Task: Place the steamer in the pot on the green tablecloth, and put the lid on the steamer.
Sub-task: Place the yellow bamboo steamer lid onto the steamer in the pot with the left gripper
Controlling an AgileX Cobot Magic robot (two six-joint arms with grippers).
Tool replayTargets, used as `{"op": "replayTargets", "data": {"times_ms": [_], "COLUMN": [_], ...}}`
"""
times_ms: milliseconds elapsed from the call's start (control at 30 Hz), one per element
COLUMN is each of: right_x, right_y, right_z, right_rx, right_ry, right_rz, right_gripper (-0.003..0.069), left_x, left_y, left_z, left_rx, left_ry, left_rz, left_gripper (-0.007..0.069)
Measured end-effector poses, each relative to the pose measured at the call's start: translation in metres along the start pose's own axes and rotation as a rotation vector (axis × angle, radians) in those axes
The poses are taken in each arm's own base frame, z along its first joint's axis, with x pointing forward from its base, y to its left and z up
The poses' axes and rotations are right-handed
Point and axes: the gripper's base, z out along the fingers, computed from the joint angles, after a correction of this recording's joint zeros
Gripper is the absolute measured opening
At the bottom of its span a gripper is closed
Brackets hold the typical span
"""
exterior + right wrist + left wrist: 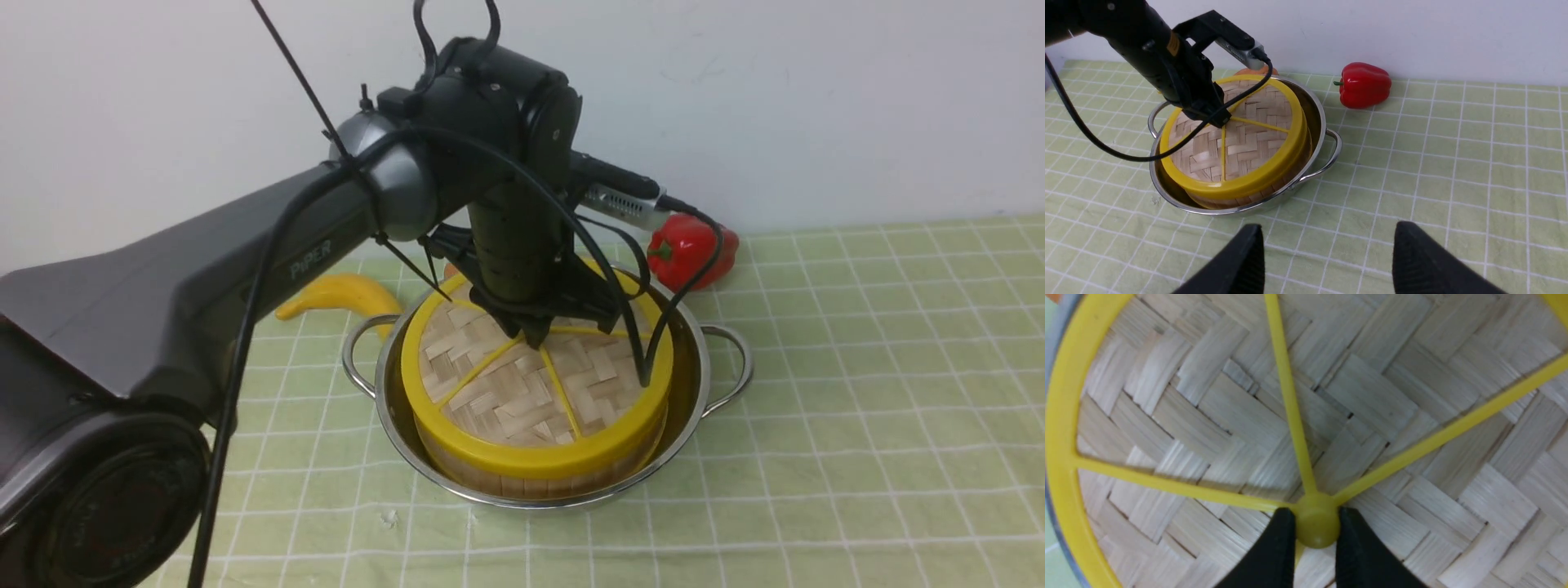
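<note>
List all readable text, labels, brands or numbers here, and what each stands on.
"PiPER": on the left arm.
Round cap at the arm's near end: faint lettering, too dark and blurred to read.
No readable text on the lid or pot.

The lid (522,392) is woven from pale, flat bamboo strips, coarse and mostly matt, with darker slits between them; its rim, spokes and hub (1317,520) look like smooth yellow plastic with a soft sheen. Below it, the steamer (522,483) shows a pale bamboo wall. The pot (563,500) is smooth stainless steel, mirror-bright along its lip, and its left loop handle (351,351) and right loop handle (747,367) are equally polished metal. At the far side, the bell pepper (690,249) is glossy red. The tablecloth (857,408) is matt, lightly wrinkled green fabric with white lines.
</note>
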Motion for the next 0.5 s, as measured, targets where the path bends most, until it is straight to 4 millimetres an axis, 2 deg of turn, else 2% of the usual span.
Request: {"op": "replayTargets", "data": {"times_ms": [300, 500], "right_x": [0.0, 0.0], "right_y": [0.0, 0.0], "right_z": [0.0, 0.0], "right_rx": [0.0, 0.0], "right_ry": [0.0, 0.0], "right_rz": [0.0, 0.0], "right_gripper": [0.0421, 0.0421], "left_x": [-0.0006, -0.0061], "left_y": [0.0002, 0.0003], "left_z": [-0.0007, -0.0083], "left_rx": [-0.001, 0.007], "left_ry": [-0.003, -0.021], "left_rz": [0.0, -0.007], "left_gripper": [0.0117, 0.0117]}}
